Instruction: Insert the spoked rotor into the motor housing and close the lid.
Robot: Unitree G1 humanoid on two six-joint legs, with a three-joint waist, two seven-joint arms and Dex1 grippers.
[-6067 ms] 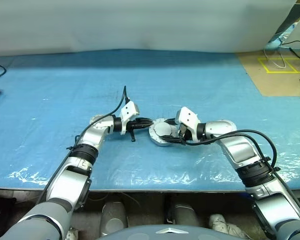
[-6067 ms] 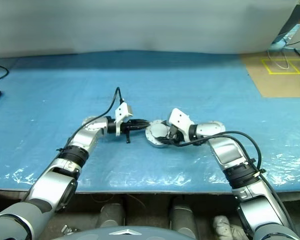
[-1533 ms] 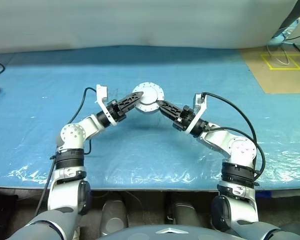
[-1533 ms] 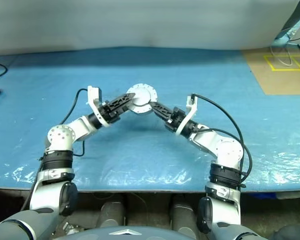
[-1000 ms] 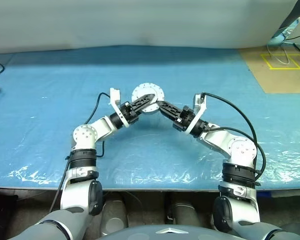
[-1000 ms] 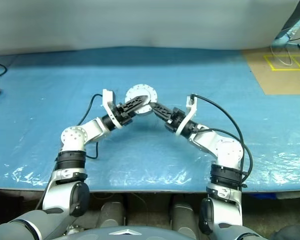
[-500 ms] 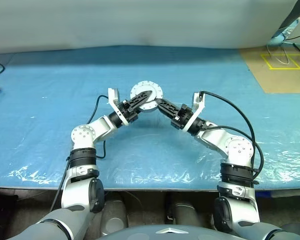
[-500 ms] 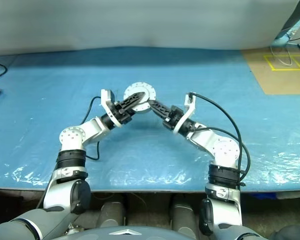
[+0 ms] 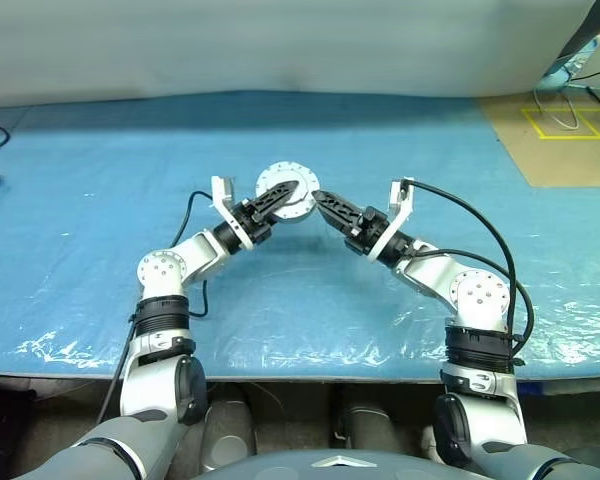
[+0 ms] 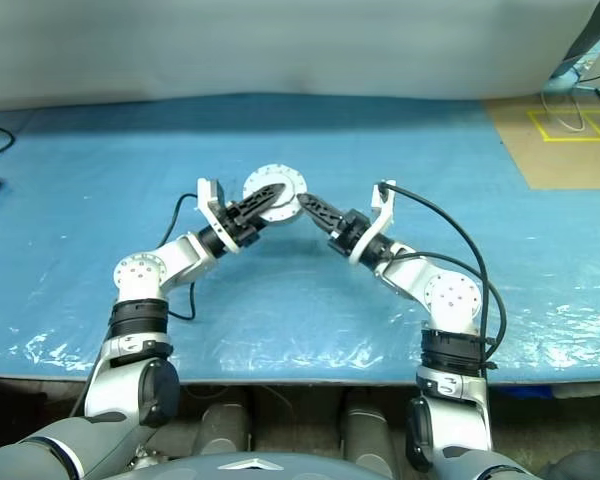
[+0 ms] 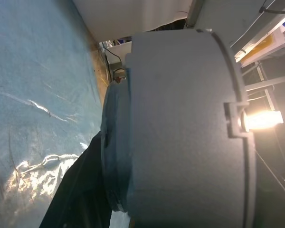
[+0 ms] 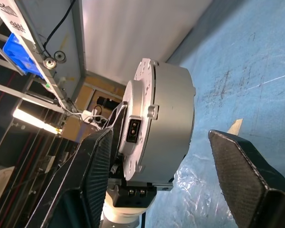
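Right end effector [image 9: 317,196] has let go and spread; I see both forearms angled inward and raised. Left end effector [image 9: 292,187] clamps the housing [image 9: 284,192] above the surface [image 9: 80,200].

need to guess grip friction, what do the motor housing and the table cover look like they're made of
Motor housing: probably cast or machined metal, matt silver-grey with crisp edges. Table cover: looks like thin blue plastic sheet, glossy, wrinkled near the front edge, with glints.

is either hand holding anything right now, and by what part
The left hand holds the round silver-grey motor housing up off the blue table cover, fingers across its face and side wall. The right hand stands open beside it, holding nothing.
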